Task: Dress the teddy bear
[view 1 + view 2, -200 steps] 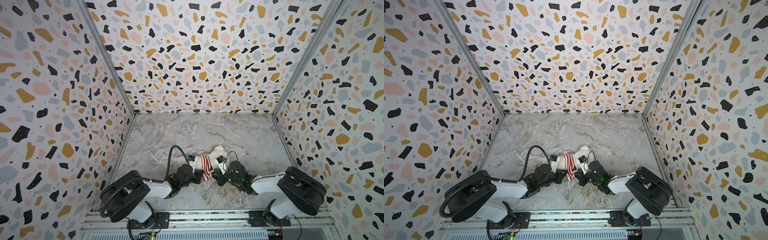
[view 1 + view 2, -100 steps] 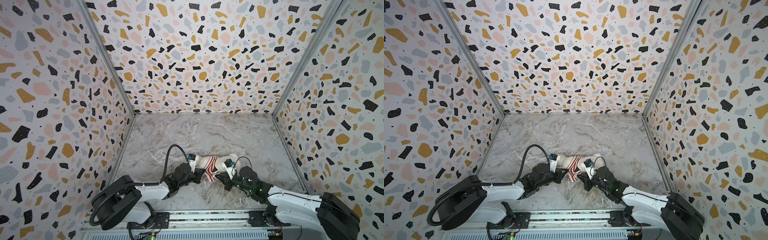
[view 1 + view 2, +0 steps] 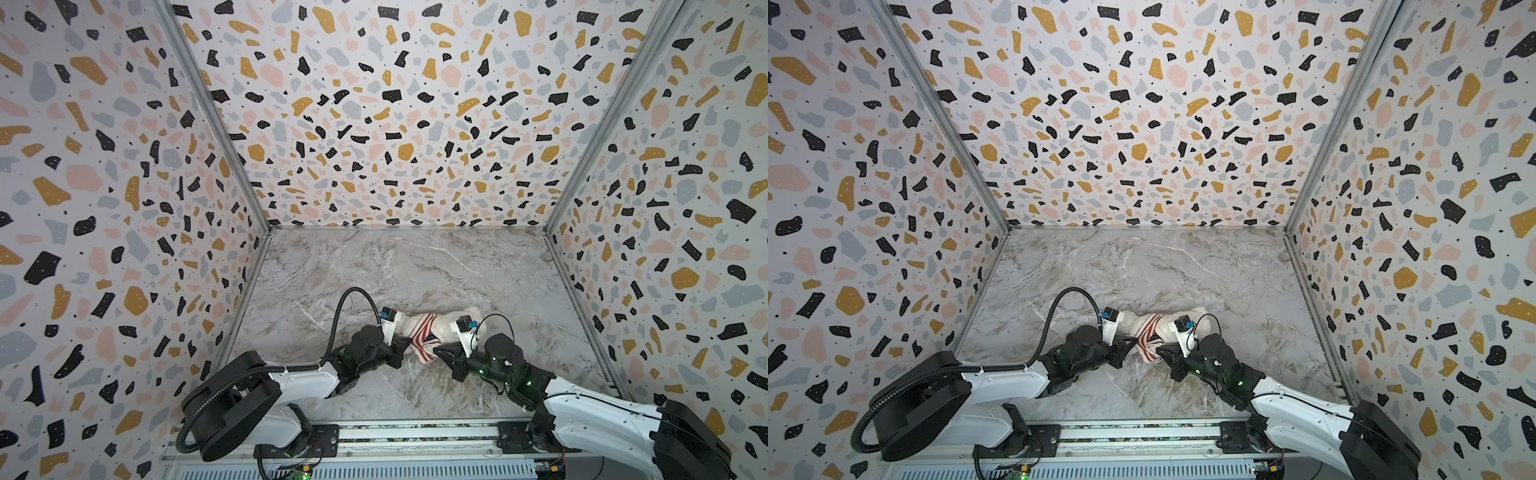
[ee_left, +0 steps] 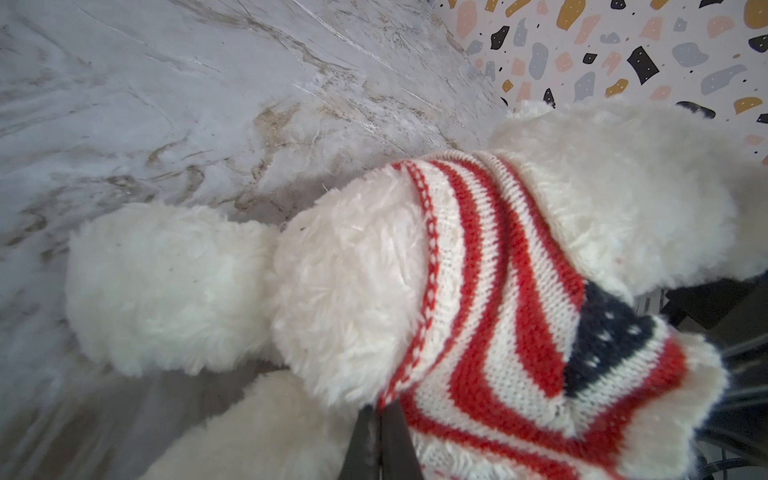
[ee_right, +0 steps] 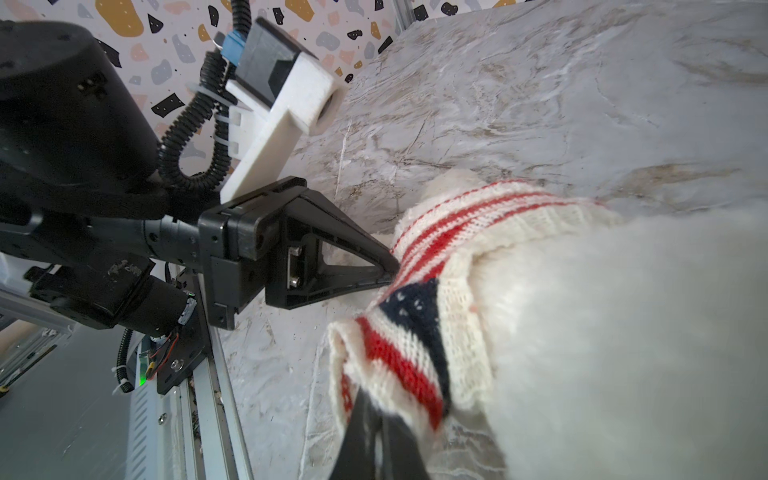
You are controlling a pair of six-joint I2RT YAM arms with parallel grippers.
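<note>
The small fluffy white teddy bear [image 3: 451, 325] is stretched out just beyond your two sets of fingertips. Its legs are by the left gripper [image 3: 409, 344] and its head is past the right gripper [image 3: 436, 351]. A knitted red-and-white striped sweater with a navy starred patch [image 3: 419, 332] wraps its middle.

Your left jaws are pressed together on the sweater's hem at the belly. Your right jaws are pinched on the loose knit edge next to the navy patch.

Over the last second your right arm has reached out and drawn its gripper away from the left one. The bear is still stretched across in front of both grippers. The sweater, which was a narrow bunch, is now pulled into a wider band.

That suggests the garment is going down over the torso. The edge you hold on the right looks like an empty cuff, so an arm probably still needs threading.

All of this is held up off the grey-veined marble tabletop [image 3: 415, 270] under both grippers.
</note>
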